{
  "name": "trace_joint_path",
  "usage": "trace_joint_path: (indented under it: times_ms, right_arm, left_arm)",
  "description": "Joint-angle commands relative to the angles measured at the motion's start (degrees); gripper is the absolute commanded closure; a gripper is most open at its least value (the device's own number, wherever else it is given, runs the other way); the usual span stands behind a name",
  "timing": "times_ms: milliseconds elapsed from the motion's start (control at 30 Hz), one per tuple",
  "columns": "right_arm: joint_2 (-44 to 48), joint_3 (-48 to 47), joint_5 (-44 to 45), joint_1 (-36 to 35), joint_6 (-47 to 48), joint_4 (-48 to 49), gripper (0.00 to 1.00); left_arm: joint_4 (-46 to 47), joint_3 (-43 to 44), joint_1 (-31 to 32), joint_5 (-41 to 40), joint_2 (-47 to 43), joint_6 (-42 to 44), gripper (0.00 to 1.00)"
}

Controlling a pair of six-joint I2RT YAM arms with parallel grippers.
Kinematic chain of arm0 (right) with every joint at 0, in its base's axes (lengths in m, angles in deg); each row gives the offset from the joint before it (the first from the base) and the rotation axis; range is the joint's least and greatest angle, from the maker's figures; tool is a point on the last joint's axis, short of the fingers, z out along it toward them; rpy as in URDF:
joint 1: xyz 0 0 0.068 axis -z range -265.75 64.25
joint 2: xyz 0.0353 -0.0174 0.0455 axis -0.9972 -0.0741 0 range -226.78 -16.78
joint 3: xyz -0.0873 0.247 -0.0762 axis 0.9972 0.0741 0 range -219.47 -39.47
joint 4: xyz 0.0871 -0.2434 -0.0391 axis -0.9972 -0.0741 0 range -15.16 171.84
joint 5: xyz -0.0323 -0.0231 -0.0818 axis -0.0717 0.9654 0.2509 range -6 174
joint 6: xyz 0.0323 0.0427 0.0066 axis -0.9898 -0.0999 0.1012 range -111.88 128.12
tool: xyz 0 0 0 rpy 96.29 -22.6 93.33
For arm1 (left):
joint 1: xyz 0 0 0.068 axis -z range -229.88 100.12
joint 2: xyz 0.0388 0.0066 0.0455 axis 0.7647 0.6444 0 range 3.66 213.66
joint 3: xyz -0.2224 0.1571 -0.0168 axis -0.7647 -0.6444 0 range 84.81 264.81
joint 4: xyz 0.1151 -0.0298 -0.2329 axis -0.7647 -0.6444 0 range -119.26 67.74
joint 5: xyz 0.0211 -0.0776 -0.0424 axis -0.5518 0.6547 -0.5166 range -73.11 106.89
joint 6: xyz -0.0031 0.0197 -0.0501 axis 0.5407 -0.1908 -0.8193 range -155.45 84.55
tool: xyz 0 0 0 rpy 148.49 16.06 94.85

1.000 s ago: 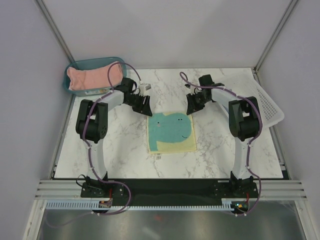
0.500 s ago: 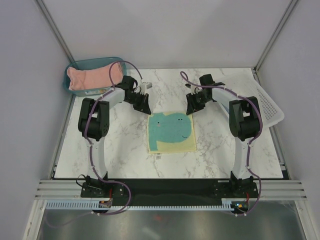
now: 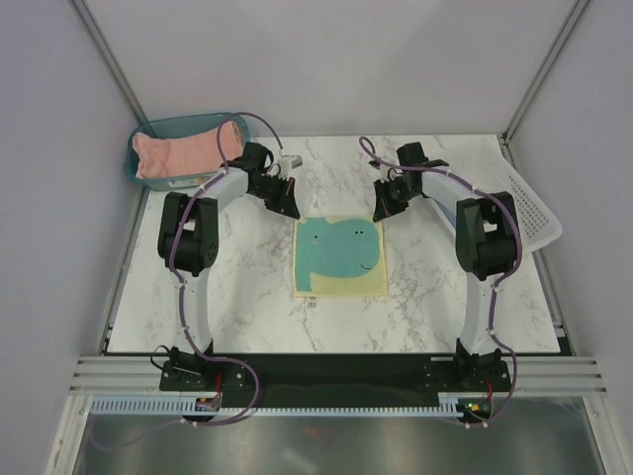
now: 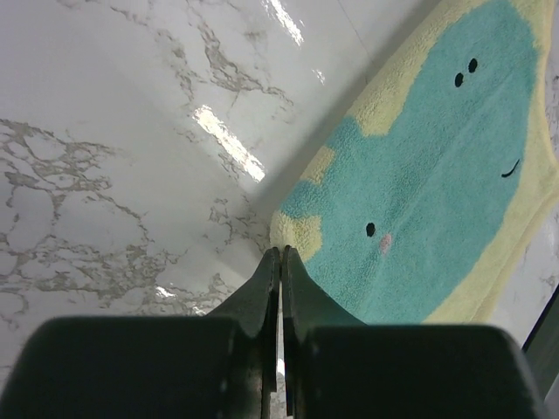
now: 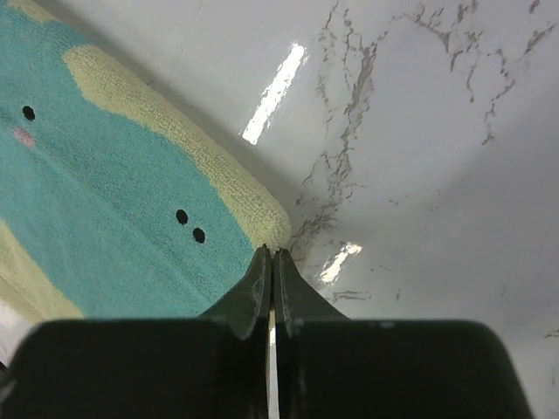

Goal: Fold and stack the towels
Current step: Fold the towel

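The pale yellow towel with the teal whale (image 3: 339,259) lies flat in the middle of the table. My left gripper (image 3: 292,210) is shut at its far left corner; in the left wrist view the shut tips (image 4: 280,250) meet the yellow corner of the towel (image 4: 419,175). My right gripper (image 3: 381,211) is shut at the far right corner, its tips (image 5: 272,251) pinching the corner of the towel (image 5: 113,218). A shadow runs under the far edge, which is slightly raised. The salmon-pink towel (image 3: 183,150) lies bunched in the teal bin.
The teal bin (image 3: 132,163) stands at the table's far left corner. A white perforated basket (image 3: 529,213) leans over the right edge. Grey walls close in the left, right and far sides.
Both grippers closed at the whale towel's far corners and drew back a little toward the far side. The towel's far edge moved with them, and a yellow band now shows there.
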Motion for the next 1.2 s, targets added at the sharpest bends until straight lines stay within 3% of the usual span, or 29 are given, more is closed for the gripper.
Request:
trace_joint_path:
  times_ms: [0,700,1167]
  right_arm:
    - [5.8,-0.8,0.4,0.4,-0.9,1.3,1.00]
    - [28.3,22.0,8.2,-4.1,-7.4,14.2,1.00]
    - [38.0,35.2,11.4,-5.3,-13.8,18.2,1.00]
  left_arm:
    - [0.4,1.6,-0.2,-1.4,-3.9,-0.1,0.98]
    - [11.3,-20.0,4.9,-6.8,-23.8,-5.8,0.98]
    - [12.2,-33.2,8.3,-11.7,-37.2,-7.4,0.98]
